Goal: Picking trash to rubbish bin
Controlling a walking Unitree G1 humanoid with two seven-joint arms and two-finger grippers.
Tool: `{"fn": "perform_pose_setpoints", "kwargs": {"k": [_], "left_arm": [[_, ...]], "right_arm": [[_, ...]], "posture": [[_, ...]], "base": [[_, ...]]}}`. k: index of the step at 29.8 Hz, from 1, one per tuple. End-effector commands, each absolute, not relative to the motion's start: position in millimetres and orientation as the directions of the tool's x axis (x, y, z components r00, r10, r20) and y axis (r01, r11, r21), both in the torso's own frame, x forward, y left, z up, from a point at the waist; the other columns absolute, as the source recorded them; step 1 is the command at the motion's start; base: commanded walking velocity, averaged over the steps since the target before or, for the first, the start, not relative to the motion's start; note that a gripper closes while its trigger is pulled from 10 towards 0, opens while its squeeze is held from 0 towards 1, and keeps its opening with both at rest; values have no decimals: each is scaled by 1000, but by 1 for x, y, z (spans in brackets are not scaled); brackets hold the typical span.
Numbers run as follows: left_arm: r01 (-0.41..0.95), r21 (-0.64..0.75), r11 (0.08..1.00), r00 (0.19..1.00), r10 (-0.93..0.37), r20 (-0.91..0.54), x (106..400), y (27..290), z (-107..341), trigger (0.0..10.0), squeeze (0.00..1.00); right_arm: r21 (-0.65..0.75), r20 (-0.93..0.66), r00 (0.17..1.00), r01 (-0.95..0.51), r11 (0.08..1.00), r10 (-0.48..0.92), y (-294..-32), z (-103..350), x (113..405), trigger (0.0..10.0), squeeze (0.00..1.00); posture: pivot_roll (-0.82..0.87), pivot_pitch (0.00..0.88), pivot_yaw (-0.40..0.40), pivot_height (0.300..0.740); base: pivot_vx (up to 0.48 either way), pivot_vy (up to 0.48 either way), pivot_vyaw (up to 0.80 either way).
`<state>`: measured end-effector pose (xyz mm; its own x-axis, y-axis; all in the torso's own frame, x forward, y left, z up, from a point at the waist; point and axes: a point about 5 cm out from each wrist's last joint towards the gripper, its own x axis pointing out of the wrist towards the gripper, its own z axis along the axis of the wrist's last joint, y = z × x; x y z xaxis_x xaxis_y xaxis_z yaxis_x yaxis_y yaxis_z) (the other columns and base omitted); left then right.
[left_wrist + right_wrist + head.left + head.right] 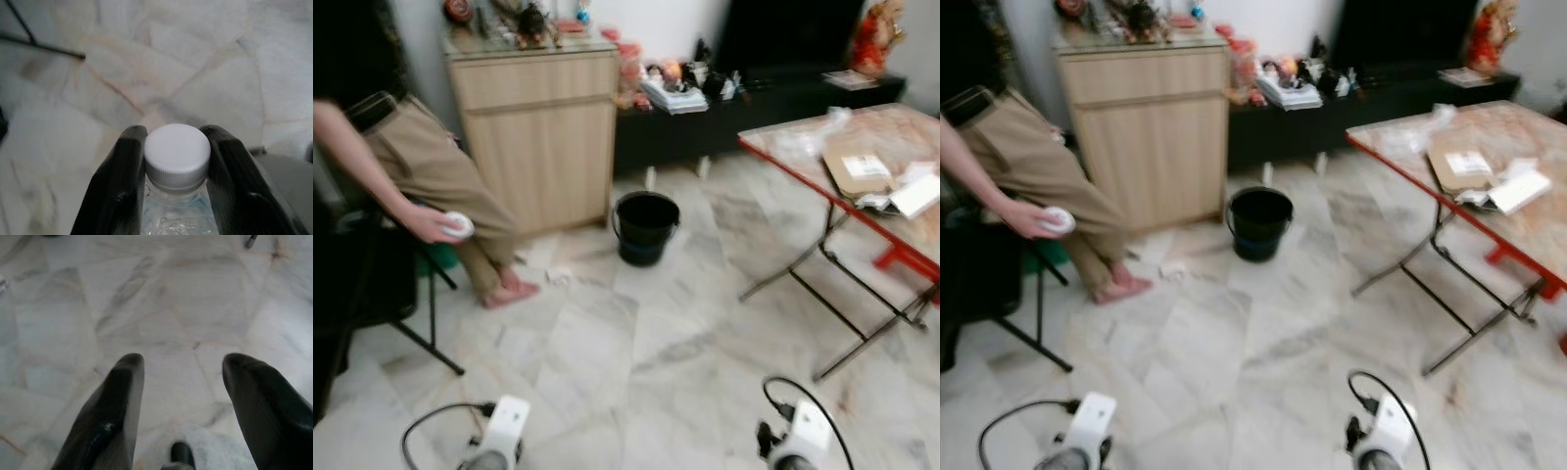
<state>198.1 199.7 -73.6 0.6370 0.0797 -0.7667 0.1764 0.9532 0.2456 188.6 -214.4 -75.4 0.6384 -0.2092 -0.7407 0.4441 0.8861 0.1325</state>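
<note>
Clamped by the left claw just under its white cap, bottle could slip free before reaching black bin far ahead; right claw spread, holding nothing.

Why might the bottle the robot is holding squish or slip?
The bottle looks like thin clear plastic, so it would probably dent if squeezed hard. It seems mostly empty, so likely light. The left tool grips it right under the ridged white cap, which probably helps stop it sliding out. Dropped on the smooth marble floor, it might roll.
</note>
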Motion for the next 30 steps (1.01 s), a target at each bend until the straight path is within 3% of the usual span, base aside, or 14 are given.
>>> {"fn": "perform_pose_setpoints", "kwargs": {"k": [1,21,30], "left_arm": [[186,225,956,651,52,-757,205,189,-71,10000,0],[184,225,957,654,52,-755,206,189,-71,10000,0],[183,225,957,654,52,-755,206,189,-71,10000,0]], "right_arm": [[112,-742,626,470,876,-241,-227,-75,184,10000,0],[95,-728,645,431,897,-233,-225,-73,187,10000,0],[92,-727,648,418,904,-226,-223,-73,190,10000,0]], "posture": [[186,0,-55,740],[196,0,-56,740],[208,0,-61,740]], "base": [[428,0,-431],[426,0,0],[425,0,717]]}}
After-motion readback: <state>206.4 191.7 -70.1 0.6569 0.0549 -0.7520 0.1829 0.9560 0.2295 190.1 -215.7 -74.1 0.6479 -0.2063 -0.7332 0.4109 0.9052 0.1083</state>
